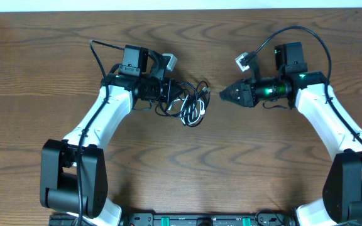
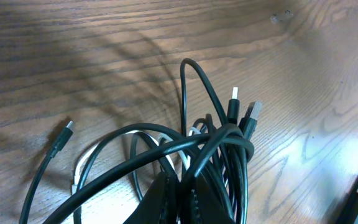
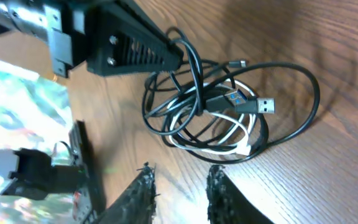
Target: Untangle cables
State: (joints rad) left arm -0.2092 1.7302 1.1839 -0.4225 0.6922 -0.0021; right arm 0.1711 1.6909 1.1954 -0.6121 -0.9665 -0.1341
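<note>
We see the black cable [image 1: 198, 93] and the white cable [image 1: 193, 117] tangled in one knot near the middle of the table [image 1: 181, 44], between the two arms. In the right wrist view a black plug [image 3: 263, 104] with a metal end sticks out of the loops. Any print on it is too small for us to read. The left gripper [image 1: 172, 94] has its fingers pressed together on a black strand at the knot's near side. The right gripper [image 3: 180, 174] stands just beside the knot, fingers parted, holding nothing.
</note>
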